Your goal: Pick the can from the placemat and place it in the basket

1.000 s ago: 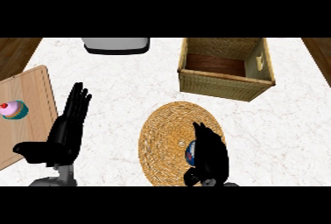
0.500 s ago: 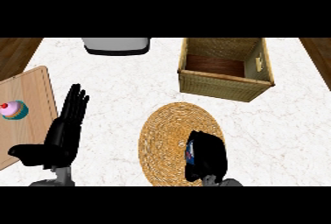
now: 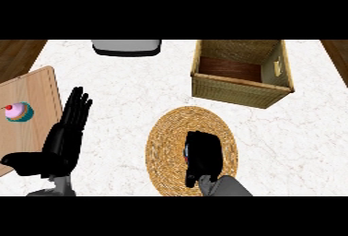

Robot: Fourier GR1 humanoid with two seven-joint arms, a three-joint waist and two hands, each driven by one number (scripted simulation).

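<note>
Fingers (image 3: 200, 140) of the right hand (image 3: 204, 159), straight a second ago, now curl round the can (image 3: 185, 151) on the placemat (image 3: 166, 133) near the tabletop's (image 3: 122, 92) near edge. Grasp apparently made; lifting to the basket (image 3: 234, 90), far right corner, remains. Left hand (image 3: 65, 133) rests open.

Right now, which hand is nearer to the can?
Right. The right hand curls over the can on the placemat; the left hand rests open far to the can's left, by the wooden board.
</note>
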